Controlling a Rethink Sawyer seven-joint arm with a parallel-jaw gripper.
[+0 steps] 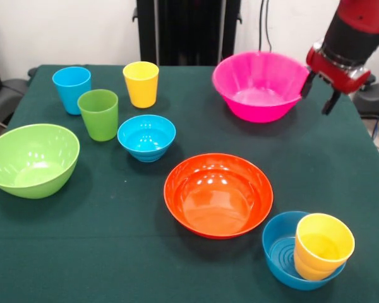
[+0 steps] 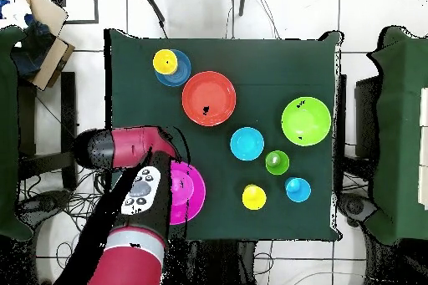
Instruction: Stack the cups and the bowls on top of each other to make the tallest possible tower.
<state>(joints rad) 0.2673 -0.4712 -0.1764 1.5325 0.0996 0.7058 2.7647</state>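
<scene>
Hanging spread and empty, the gripper [image 1: 321, 93] hovers just right of the pink bowl [image 1: 260, 86]; orange bowl [image 1: 218, 194] mid-table, squat cup [image 1: 322, 245] tilted inside a blue bowl [image 1: 282, 250] at the near right edge. Overhead, the arm [image 2: 138, 190] covers part of the pink bowl [image 2: 192, 191]; bare cloth [image 2: 251, 56] lies along the top edge.

Front view: set across the bench [image 1: 145, 265], angled down and fairly close; near edge and both side edges cropped, arm entering from upper right. Overhead view: mounted high, looking straight down; whole bench [image 2: 251, 56] framed with surrounding floor [image 2: 276, 14]. Turned half round relative to front view. Shared: green bench top and everything standing on it.
</scene>
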